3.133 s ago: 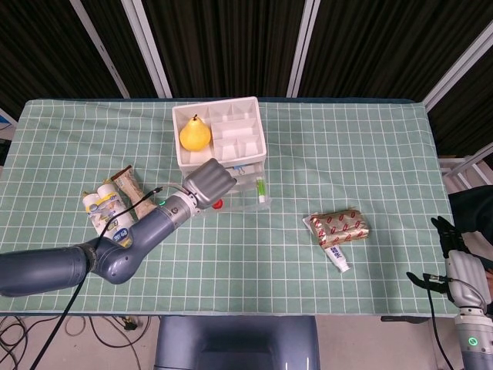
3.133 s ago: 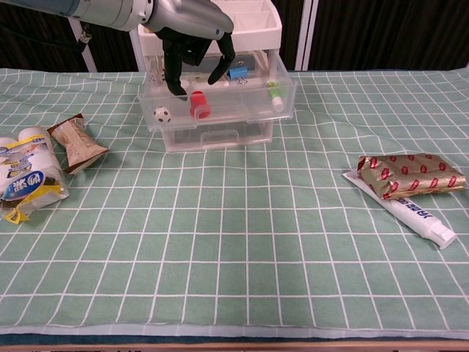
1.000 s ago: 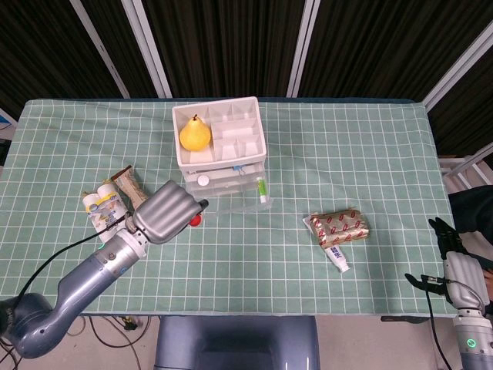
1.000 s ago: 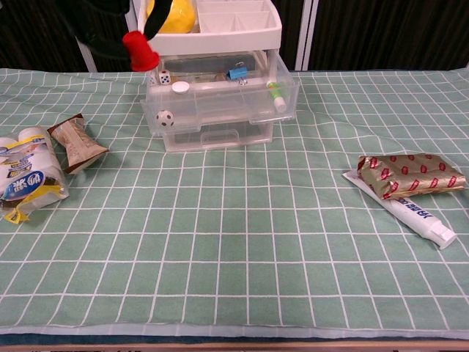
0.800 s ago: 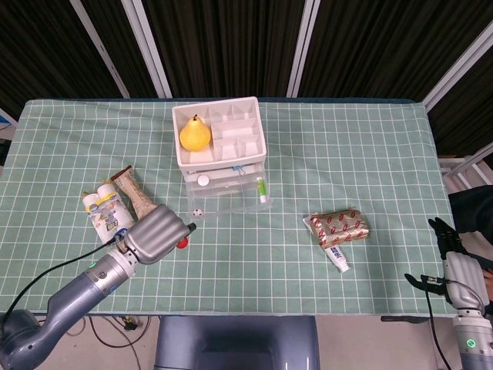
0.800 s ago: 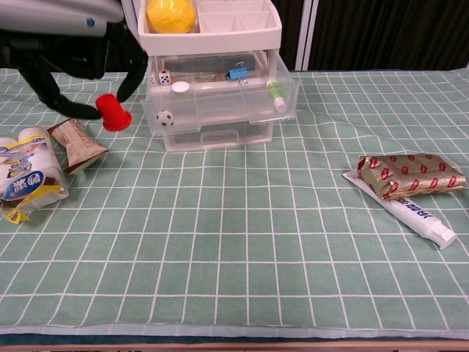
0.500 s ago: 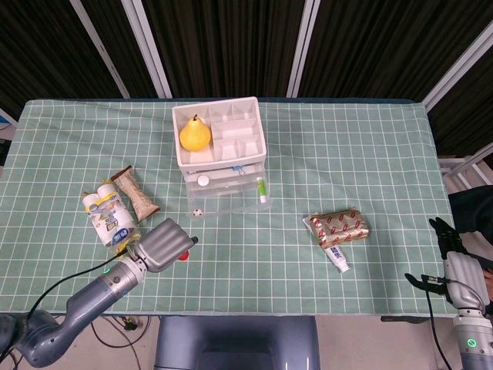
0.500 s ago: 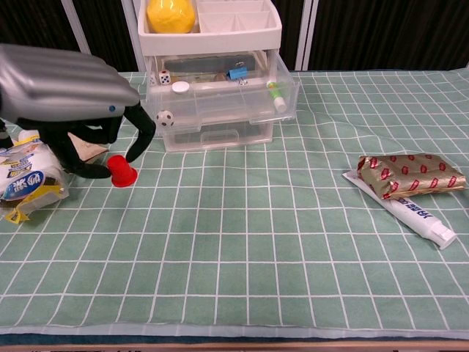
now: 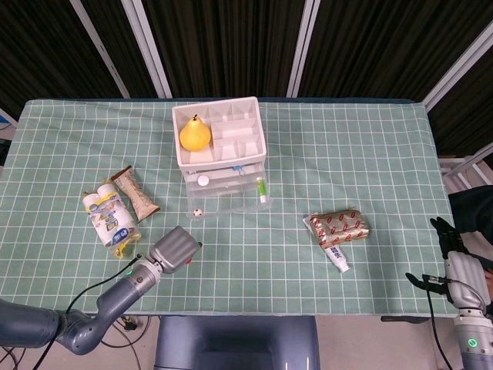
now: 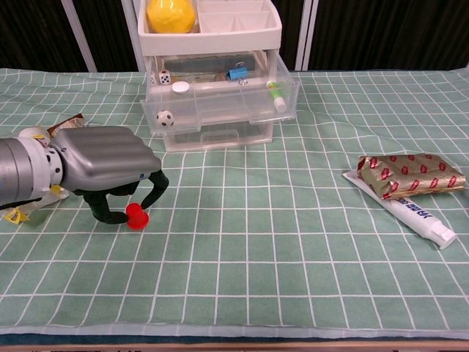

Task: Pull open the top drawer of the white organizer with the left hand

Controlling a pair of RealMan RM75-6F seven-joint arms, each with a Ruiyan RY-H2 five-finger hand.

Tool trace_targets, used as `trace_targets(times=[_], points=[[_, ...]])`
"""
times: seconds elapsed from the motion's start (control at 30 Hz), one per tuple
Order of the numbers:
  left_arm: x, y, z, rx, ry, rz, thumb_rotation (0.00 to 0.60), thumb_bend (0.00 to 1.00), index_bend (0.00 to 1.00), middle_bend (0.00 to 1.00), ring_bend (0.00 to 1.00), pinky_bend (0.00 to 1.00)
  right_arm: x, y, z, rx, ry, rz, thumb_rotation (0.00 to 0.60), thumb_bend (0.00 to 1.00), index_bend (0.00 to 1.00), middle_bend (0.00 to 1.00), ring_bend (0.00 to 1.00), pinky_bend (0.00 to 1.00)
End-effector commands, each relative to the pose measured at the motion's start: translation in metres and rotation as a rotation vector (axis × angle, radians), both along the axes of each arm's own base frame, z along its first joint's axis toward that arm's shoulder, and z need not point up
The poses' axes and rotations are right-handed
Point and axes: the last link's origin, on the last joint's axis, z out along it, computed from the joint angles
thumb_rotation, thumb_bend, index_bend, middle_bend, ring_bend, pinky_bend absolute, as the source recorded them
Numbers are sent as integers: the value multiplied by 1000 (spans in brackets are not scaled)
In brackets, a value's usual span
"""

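Observation:
The white organizer [image 9: 220, 142] [image 10: 213, 31] stands at the back middle of the table. Its clear top drawer [image 10: 220, 107] [image 9: 229, 193] is pulled out, with a small ball [image 10: 165, 116], a white cap, dice, a blue clip and a green-capped tube inside. My left hand [image 10: 107, 170] [image 9: 176, 248] is well in front of the organizer, low over the cloth at the front left. It pinches a small red cup [image 10: 135, 215] between thumb and a finger, and the cup's base touches the cloth. My right hand [image 9: 453, 264] hangs off the table's front right corner, holding nothing.
A yellow pear [image 10: 170, 15] sits in the organizer's top tray. Snack packs [image 9: 108, 214] and a brown packet [image 9: 139, 196] lie at the left. A red-gold pack [image 10: 410, 174] and a toothpaste tube [image 10: 415, 213] lie at the right.
My left hand has carried the red cup out of the drawer, toward the front left of the table and down to the cloth. The drawer has stayed open. The right hand has not moved.

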Motion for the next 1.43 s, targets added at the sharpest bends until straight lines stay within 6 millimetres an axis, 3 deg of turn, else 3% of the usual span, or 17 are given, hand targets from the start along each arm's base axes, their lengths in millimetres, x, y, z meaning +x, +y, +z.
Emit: trace_targets(times=[0.03,0.27,0.5,0.6,0.73,0.83,0.93,1.07,1.33,1.43], points=[[-4,1,-3,9,16,6,600,301,588,1000,1000,1000,0,0,0,1,-1,0,600,93,0,0,0,229],[-2,3,0,42,-8,20,600,127,490,1000,1000,1000,0,0,0,1,0,-1,600,93,0,0,0,229],[8,0,22,110,-105,26,600,113,440,990,997,1000,0,0,0,-1,5,3,600,93,0,0,0,229],[13,-9,44,188,-221,30,600,122,385,845,883,936,0,1,0,1,9,6,600,93,0,0,0,229],[6,-27,74,289,-365,50,600,139,297,495,561,670,0,1,0,3,33,20,600,93,0,0,0,229],[-13,-39,98,401,-437,67,600,148,197,244,305,452,0,0,-1,2,71,34,600,92,0,0,0,229],[-44,-51,118,512,-459,100,600,137,103,71,119,263,2,0,-2,-2,107,54,600,91,0,0,0,229],[-82,-67,138,608,-454,186,600,84,3,0,0,42,3,1,-3,-7,132,68,600,90,0,0,0,229],[-146,-89,181,811,-445,338,600,45,0,0,0,13,2,-1,-3,-21,190,91,600,89,0,0,0,229],[-159,-93,188,840,-460,365,600,42,0,0,0,12,3,0,-3,-27,206,106,600,90,0,0,0,229]])
